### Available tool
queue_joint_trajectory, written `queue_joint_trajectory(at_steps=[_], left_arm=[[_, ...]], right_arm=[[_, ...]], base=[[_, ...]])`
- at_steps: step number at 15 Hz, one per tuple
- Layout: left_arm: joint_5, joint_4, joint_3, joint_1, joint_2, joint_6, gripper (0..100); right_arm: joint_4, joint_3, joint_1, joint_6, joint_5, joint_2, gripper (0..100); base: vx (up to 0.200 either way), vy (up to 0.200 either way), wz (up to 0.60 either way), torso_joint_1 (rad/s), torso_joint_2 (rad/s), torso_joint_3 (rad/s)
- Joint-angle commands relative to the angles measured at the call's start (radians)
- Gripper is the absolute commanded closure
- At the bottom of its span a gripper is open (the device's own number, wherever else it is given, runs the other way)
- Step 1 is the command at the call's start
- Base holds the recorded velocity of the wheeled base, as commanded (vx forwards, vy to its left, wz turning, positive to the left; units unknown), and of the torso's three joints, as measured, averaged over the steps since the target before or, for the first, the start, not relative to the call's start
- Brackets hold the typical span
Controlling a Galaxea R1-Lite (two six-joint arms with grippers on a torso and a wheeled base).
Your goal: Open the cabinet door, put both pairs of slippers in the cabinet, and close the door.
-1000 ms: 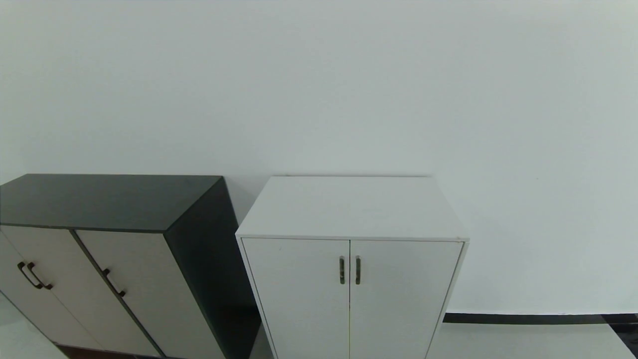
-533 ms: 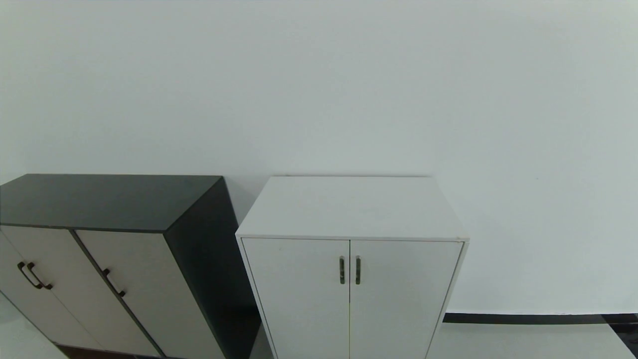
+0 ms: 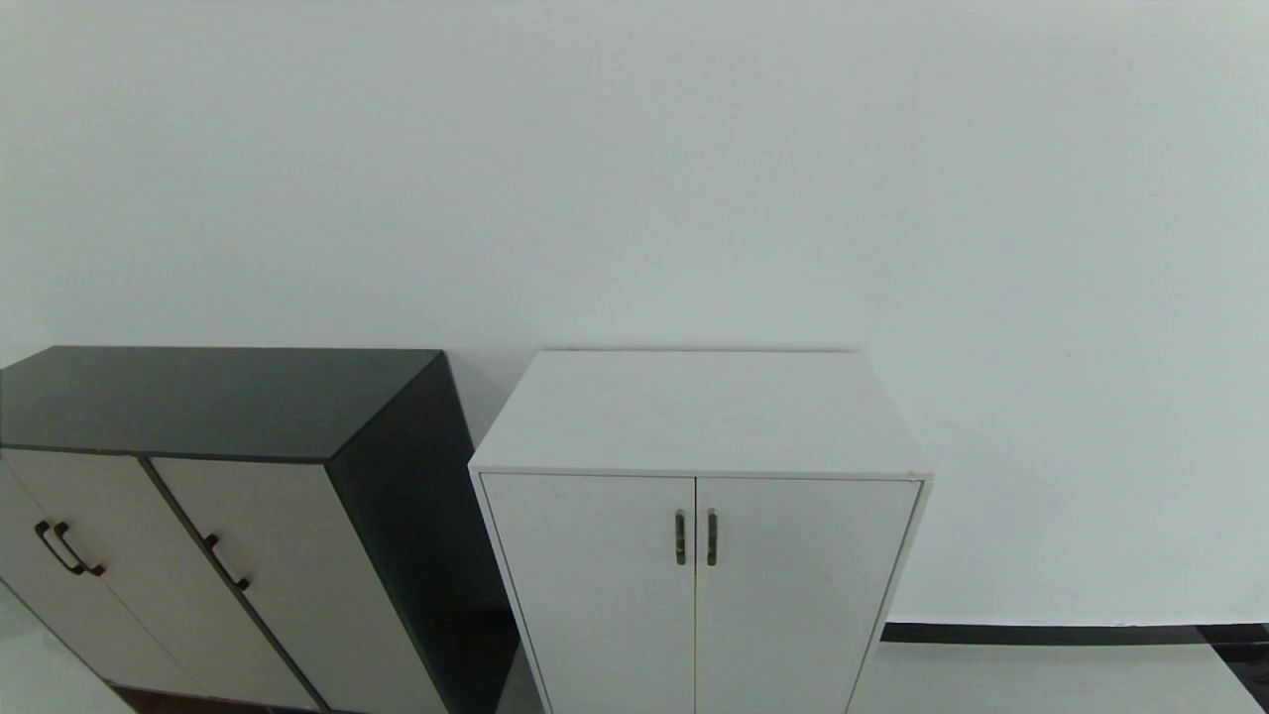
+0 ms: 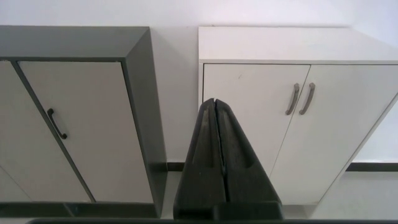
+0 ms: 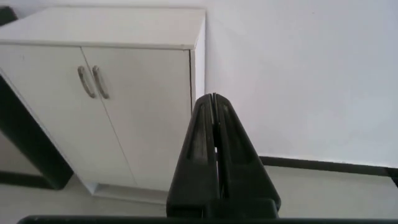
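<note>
A white two-door cabinet (image 3: 699,555) stands against the wall straight ahead, both doors closed, with two slim vertical handles (image 3: 695,537) side by side at the centre seam. My left gripper (image 4: 215,104) is shut with nothing in it, held back from the white cabinet (image 4: 292,118) and facing its left door. My right gripper (image 5: 214,98) is shut and empty too, off the right side of that cabinet (image 5: 106,87), well short of its handles (image 5: 93,82).
A dark cabinet with beige doors (image 3: 213,516) stands close to the left of the white one, with dark handles (image 3: 67,548). A black skirting strip (image 3: 1071,633) runs along the wall to the right, above pale open floor (image 3: 1041,684).
</note>
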Motion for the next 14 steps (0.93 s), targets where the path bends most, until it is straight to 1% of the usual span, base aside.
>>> queue_joint_trajectory(at_steps=[1,3,4,6,9,14], left_arm=[[0.001,0.000,0.000,0.000,0.001,0.001,100],[0.000,0.000,0.000,0.000,0.001,0.002,100],[0.001,0.000,0.000,0.000,0.001,0.001,100],[0.001,0.000,0.000,0.000,0.001,0.001,100],[0.000,0.000,0.000,0.000,0.001,0.001,100],[0.000,0.000,0.000,0.000,0.001,0.001,100]], right_arm=[[0.000,0.000,-0.002,-0.002,-0.001,-0.044,100],[-0.004,-0.005,-0.005,-0.060,-0.059,-0.044,100],[-0.004,-0.005,-0.005,-0.049,-0.051,-0.044,100],[-0.001,0.000,-0.002,0.049,-0.030,-0.044,100],[0.000,0.000,-0.004,-0.003,-0.033,-0.044,100],[-0.001,0.000,-0.004,0.015,-0.036,-0.044,100]], base=[[0.000,0.000,0.00,0.000,0.00,0.000],[0.000,0.000,0.00,0.000,0.00,0.000],[0.000,0.000,0.00,0.000,0.00,0.000],[0.000,0.000,0.00,0.000,0.00,0.000],[0.000,0.000,0.00,0.000,0.00,0.000],[0.000,0.000,0.00,0.000,0.00,0.000]])
